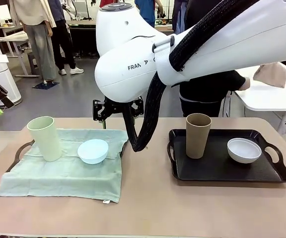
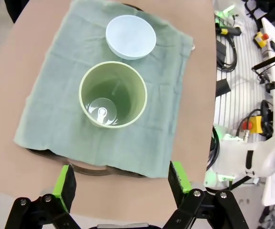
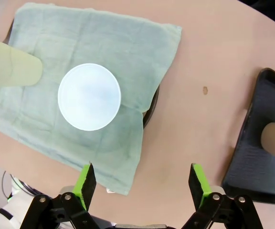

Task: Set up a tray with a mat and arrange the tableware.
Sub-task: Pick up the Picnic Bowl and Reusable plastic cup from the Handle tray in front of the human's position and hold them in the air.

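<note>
On the table [image 1: 153, 208] a green mat [image 1: 58, 176] is spread over a dark tray [image 2: 99, 171]. The pale green cup [image 1: 44, 138] and the light blue bowl [image 1: 93, 150] are set side by side on the mat. Further right, the brown-tan cup [image 1: 198, 135] and the white bowl [image 1: 244, 149] are kept in a black tray [image 1: 217, 171]. In the left wrist view the pale green cup is seen from above, down to its bottom. The left gripper [image 2: 121, 181] is held apart, with nothing in it. The right gripper [image 3: 142, 179] is held apart too, above the mat's edge.
</note>
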Robot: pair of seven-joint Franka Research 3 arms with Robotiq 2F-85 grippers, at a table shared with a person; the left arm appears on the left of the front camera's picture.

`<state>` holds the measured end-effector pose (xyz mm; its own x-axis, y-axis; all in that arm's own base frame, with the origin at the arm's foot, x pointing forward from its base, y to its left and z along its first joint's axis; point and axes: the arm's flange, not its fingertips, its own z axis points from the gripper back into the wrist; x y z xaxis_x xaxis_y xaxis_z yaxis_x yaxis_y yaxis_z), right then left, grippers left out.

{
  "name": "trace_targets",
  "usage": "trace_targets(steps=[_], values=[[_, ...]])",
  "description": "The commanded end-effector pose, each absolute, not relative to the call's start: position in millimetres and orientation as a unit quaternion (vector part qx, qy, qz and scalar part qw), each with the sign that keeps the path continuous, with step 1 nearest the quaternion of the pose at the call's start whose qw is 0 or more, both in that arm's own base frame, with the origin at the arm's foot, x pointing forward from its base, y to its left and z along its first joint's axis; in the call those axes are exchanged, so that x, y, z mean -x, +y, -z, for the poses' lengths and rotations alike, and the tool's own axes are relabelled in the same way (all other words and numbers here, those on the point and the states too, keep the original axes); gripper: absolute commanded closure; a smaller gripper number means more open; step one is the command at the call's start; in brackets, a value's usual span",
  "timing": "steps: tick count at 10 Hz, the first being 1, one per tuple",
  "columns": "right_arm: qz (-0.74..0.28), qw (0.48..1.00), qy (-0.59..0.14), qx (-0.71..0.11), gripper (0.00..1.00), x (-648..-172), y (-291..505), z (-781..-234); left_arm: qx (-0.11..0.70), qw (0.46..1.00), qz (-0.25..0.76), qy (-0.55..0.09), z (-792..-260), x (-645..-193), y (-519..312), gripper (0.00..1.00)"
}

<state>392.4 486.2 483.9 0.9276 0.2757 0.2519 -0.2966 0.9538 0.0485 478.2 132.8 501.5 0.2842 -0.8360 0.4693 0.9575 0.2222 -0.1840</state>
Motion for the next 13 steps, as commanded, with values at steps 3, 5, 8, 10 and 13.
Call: trace_targets(steps=[3,5,8,10,13], values=[[-0.146,0.981,-0.123,-0.044,0.0,-392,487,-485,0.223,0.77,0.583,-0.136,-502,-478,133,0.0],[-0.082,0.98,-0.158,-0.086,0.0,-380,402,-532,0.186,0.814,0.544,-0.08,-525,-469,75,0.0],[0.043,0.969,-0.241,-0.013,0.0,-295,275,-635,0.146,0.863,0.483,-0.002,-548,-469,23,0.0],[-0.001,0.974,-0.22,-0.058,0.0,-350,323,-618,0.157,0.852,0.498,-0.045,-547,-471,32,0.0],[0.037,0.97,-0.239,-0.032,0.0,-307,285,-640,0.146,0.861,0.487,-0.024,-549,-470,18,0.0]])
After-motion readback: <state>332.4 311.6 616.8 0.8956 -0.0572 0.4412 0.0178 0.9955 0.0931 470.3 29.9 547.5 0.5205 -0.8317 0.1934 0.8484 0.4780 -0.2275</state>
